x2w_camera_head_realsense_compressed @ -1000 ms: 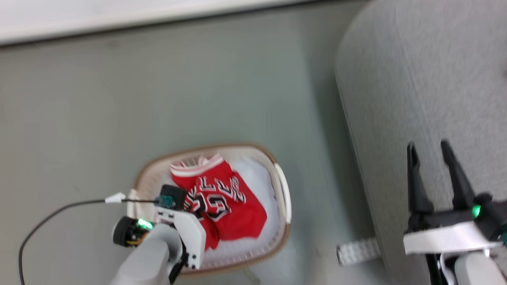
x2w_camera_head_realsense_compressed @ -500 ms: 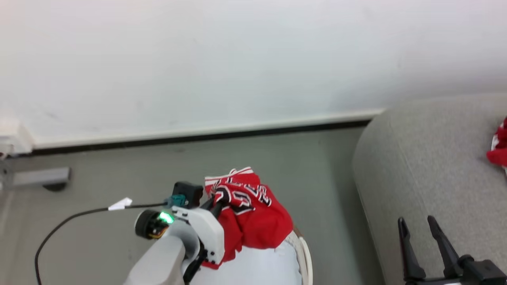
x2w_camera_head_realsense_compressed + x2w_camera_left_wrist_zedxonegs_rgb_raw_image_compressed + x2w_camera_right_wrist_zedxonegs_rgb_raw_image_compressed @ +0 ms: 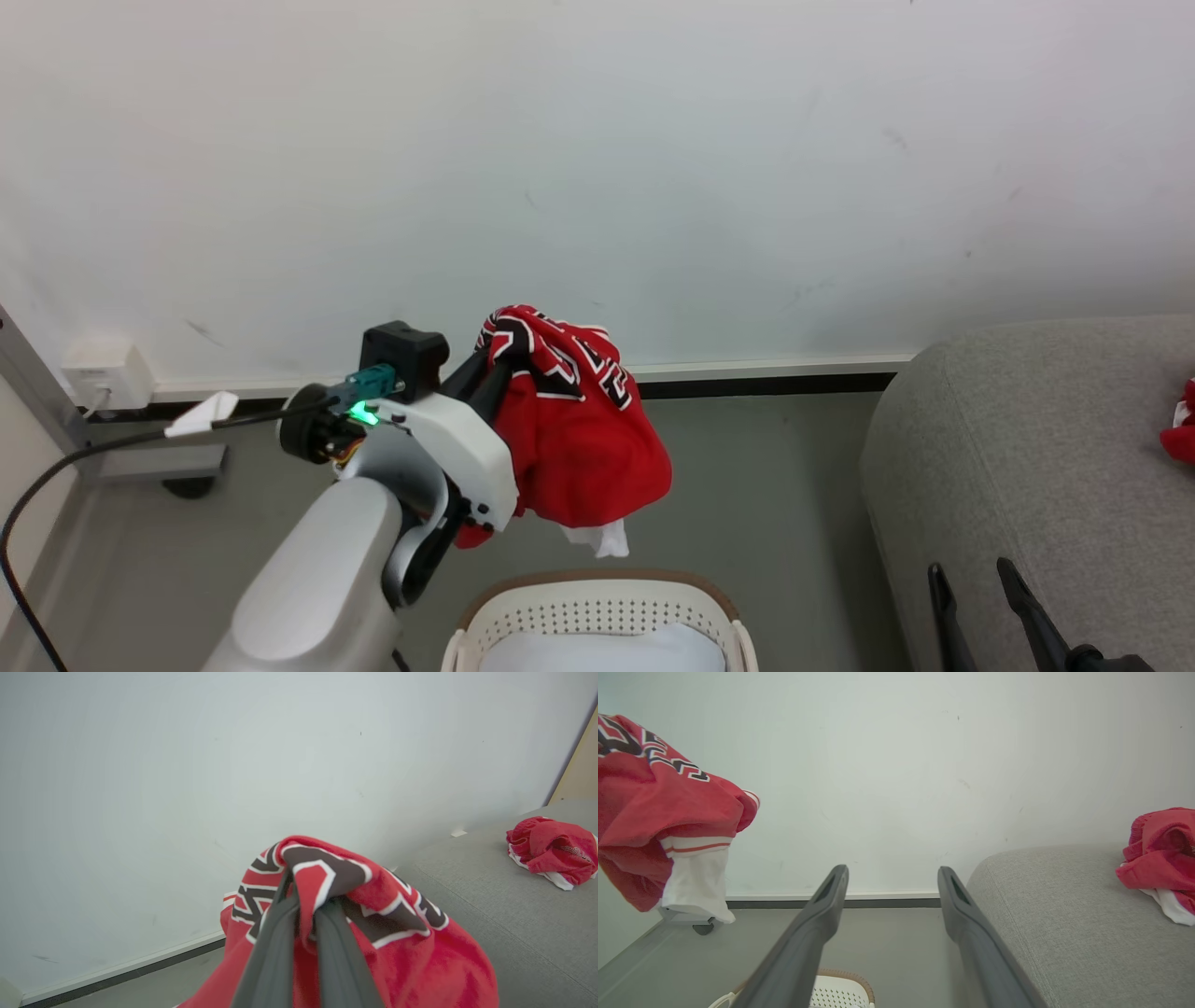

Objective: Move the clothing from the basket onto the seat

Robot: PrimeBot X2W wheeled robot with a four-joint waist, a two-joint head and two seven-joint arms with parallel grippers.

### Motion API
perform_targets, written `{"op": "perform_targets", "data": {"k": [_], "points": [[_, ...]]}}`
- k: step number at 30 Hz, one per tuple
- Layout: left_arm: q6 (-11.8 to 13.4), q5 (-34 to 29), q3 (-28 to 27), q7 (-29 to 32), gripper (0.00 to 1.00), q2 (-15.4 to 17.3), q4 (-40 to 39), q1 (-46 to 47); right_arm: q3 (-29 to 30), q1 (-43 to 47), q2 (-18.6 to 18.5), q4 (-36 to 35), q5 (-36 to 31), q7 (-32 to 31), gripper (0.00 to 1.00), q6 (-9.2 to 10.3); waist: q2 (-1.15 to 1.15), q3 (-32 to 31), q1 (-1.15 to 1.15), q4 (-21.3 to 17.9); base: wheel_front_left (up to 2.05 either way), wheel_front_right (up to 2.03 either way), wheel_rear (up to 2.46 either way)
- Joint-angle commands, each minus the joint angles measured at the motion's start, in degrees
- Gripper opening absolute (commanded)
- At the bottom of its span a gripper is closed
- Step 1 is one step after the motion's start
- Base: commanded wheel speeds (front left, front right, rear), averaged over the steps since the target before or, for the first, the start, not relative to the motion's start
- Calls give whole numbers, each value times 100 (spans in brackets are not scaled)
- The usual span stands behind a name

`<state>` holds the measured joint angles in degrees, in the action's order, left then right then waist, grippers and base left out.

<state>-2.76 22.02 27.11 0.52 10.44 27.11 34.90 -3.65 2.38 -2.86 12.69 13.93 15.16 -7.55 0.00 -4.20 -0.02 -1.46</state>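
Red lettered jersey (image 3: 583, 439) hangs from the left gripper (image 3: 306, 900), which is clamped tight on a fold beside the lettering, the cloth drooping straight down above the white basket (image 3: 597, 581). The grey seat (image 3: 1027, 448), where another red garment (image 3: 551, 849) lies bunched, stands off to the robot's right across bare floor (image 3: 766, 485). The right gripper (image 3: 893, 870), spread wide and empty, hovers nearer the seat's edge; the carry looks set to run rightward.

My head camera looked forward and down at the wall (image 3: 597, 140); both wrist cameras faced it from lower, sharing the seat (image 3: 1064, 933) and red garment (image 3: 420, 961).
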Motion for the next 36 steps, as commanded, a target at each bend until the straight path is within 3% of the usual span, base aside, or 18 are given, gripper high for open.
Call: {"op": "perform_targets", "data": {"k": [1, 8, 14, 26, 32, 36], "points": [[40, -6, -13, 47, 0, 70, -137, -84, -10, 56, -12, -7, -24, -2, 100, 13, 0, -16, 2, 7, 0, 0, 0], [335, 52, -14, 583, 0, 290, -1529, -556, -244, -69, -13, -159, -95, -2, 100, 13, 0, -45, 2, 9, 0, 0, 0], [444, 80, 48, 797, 0, 359, -2160, -838, -940, -402, -191, -530, -127, -2, 100, 13, 0, 0, 2, 11, 0, 0, 0], [428, 153, 273, 870, 0, 235, -2396, -977, -3168, -1750, -1464, -917, 1318, -149, 100, 13, 0, 30, 2, 73, 0, 0, 0], [320, 169, 447, 883, 0, 156, -2362, -860, -4019, -2540, -1661, -637, 1695, -326, 100, 13, 0, 44, 2, 150, 0, 0, 0], [185, 155, 643, 881, 0, 53, -2316, -790, -4547, -3047, -1541, -166, 1861, -382, 100, 13, 0, 33, 2, 223, 0, 0, 0]]}}
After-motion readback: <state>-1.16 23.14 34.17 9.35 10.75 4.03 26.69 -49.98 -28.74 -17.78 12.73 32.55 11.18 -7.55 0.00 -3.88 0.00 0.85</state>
